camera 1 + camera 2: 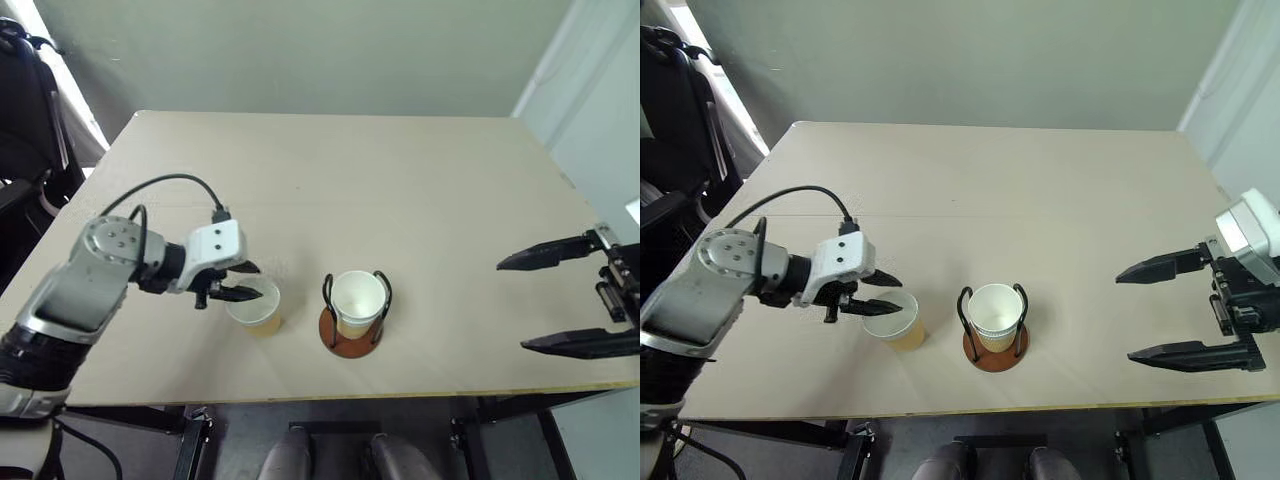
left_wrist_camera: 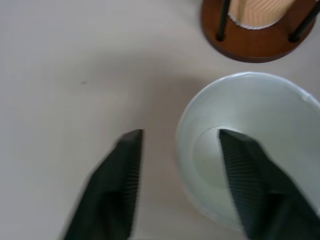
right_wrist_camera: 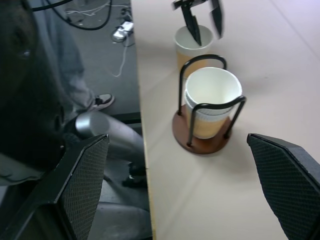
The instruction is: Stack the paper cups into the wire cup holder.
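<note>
One loose paper cup (image 1: 258,312) stands upright on the table, just left of the wire cup holder (image 1: 350,345). My left gripper (image 1: 258,281) is open astride the cup's rim. In the left wrist view one finger (image 2: 240,175) is inside the cup (image 2: 270,115) and the other finger (image 2: 120,170) is outside it, with a gap on each side of the wall. The holder (image 3: 200,142) carries two nested paper cups (image 3: 212,90) between its black wire loops. My right gripper (image 1: 1125,316) hangs open and empty at the table's right edge, far from both.
The tan table (image 1: 350,180) is bare behind the cups. Its front edge (image 1: 350,395) runs close to the holder. A black chair (image 1: 25,100) stands beyond the table's left side. Cables (image 3: 120,30) lie on the floor.
</note>
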